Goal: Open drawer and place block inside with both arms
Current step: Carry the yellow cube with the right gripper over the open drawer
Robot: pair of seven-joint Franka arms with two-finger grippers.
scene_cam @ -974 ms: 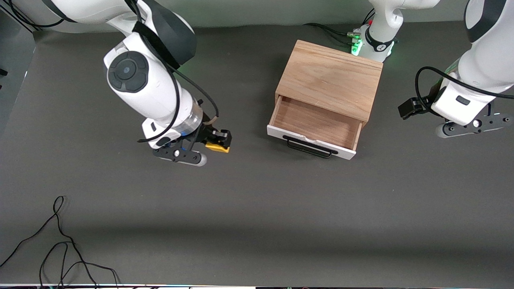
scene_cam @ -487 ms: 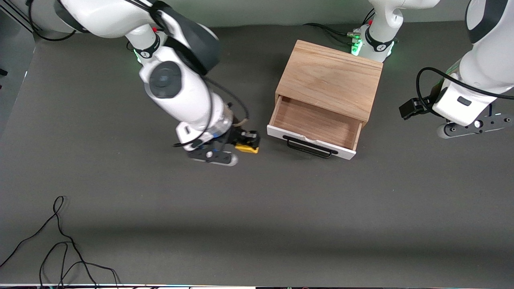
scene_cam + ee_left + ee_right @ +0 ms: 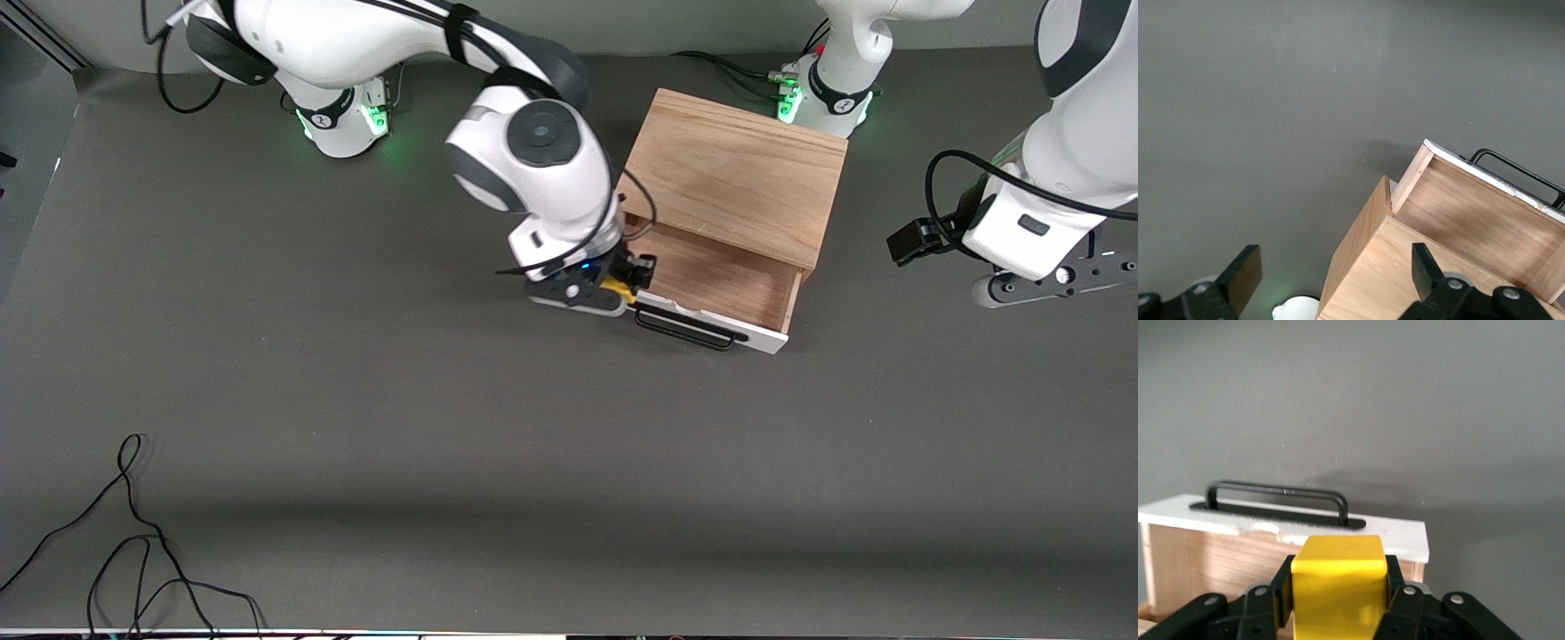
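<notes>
The right arm's wrist hides one corner of the drawer (image 3: pixel 702 276).

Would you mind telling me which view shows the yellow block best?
The right wrist view: the block fills the foreground, clamped in the right gripper. The front view shows only a yellow sliver; the left wrist view shows none.

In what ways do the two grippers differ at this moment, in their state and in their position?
The right gripper is shut on the yellow block, while the left gripper is open and holds nothing. The right gripper is over the edge of the open drawer; the left gripper waits toward the left arm's end of the table, beside the cabinet. Both are black with two fingers.
</notes>
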